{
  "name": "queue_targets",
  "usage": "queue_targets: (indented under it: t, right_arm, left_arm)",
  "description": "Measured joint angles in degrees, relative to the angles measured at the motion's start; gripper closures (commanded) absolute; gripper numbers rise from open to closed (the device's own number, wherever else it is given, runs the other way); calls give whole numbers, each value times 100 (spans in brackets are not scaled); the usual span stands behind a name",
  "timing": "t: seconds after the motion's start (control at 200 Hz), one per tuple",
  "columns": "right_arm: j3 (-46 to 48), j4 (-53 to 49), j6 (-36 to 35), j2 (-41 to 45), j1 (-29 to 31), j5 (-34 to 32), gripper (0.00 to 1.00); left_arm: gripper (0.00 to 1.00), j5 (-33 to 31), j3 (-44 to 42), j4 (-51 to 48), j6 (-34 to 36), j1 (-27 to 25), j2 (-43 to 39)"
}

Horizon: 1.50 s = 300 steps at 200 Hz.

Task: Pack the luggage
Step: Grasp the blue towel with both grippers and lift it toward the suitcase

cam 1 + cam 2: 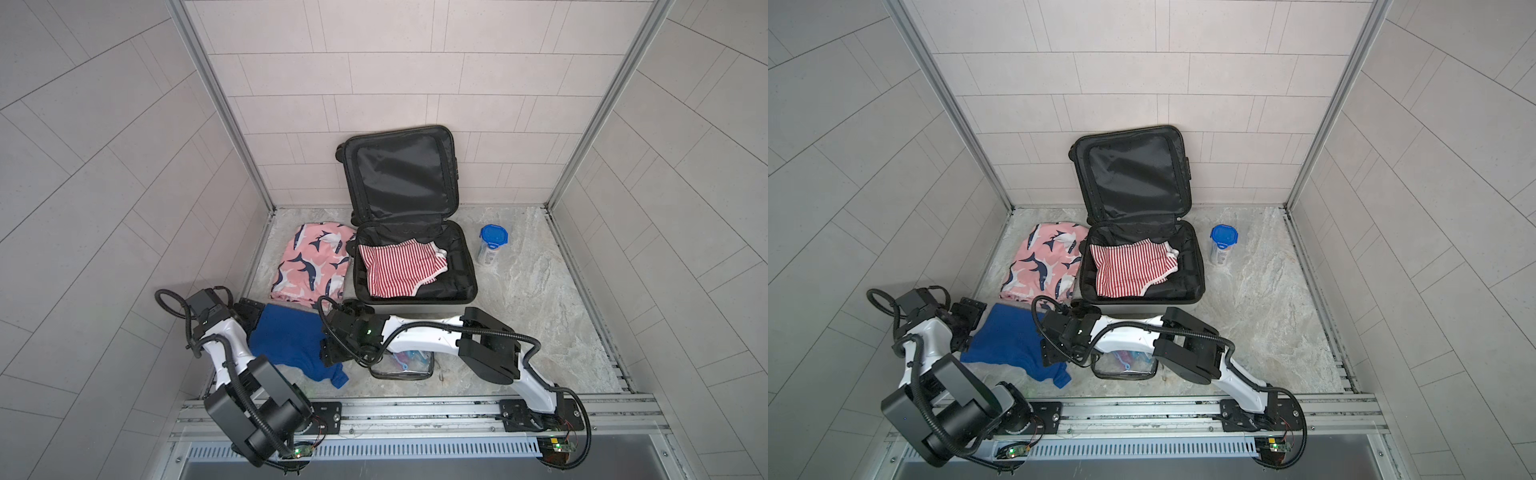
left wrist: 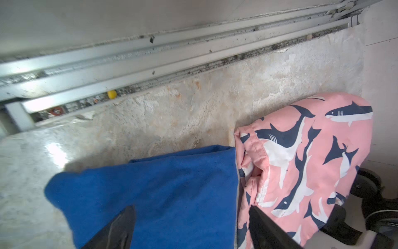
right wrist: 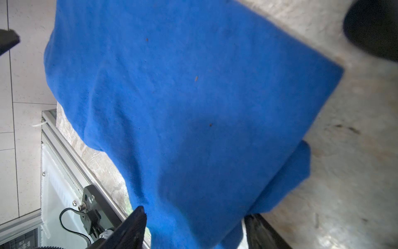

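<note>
luggage (image 1: 469, 270): open at the middle of the worktop's (image 1: 540, 311) back edge, lid (image 1: 399, 174) upright against the wall (image 1: 395, 83)
long axis: along the back edge, wheels (image 1: 340, 148) toward the left edge
left fingers (image 2: 120, 224): spread wide over the blue cloth (image 2: 161, 194)
right fingers (image 3: 133, 226): wide, blue cloth between them

Top (image 1: 401, 268) in luggage (image 1: 468, 274); shorts (image 1: 309, 266) L of it, jar (image 1: 491, 245) R.

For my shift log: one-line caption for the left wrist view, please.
Left gripper, open, poised over a folded blue garment lying beside pink shark-print fabric on the marbled surface.
</note>
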<state>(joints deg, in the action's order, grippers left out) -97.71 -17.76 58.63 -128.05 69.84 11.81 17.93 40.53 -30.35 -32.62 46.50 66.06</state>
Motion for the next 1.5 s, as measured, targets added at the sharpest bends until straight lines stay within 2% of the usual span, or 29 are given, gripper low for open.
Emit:
queue_targets:
  t: [0.215,0.375,0.711,0.911,1.036,1.241,1.331,1.501]
  right_arm:
    - [0,63,20,0,0,24,25]
    - [0,101,33,-11,0,44,25]
    - [-234,214,81,-254,0,81,25]
    - [-575,157,90,-472,0,83,34]
    - [-748,74,94,-595,-2,81,48]
    - [-1167,-37,-11,-892,-11,151,67]
    - [-1355,-107,-55,-979,-11,195,75]
    - [-1764,-317,-273,-1110,-15,278,98]
  left_arm:
    - [9,-426,28,-20,50,0,122]
    - [10,-431,37,-68,94,0,560]
    - [9,-356,-254,20,46,-90,671]
    - [14,-299,-492,190,-42,-273,863]
    - [28,-267,-566,328,-109,-304,907]
    - [64,-118,-761,772,-179,-302,933]
    - [77,48,-820,925,-155,-304,960]
    - [99,380,-879,990,-225,-310,811]
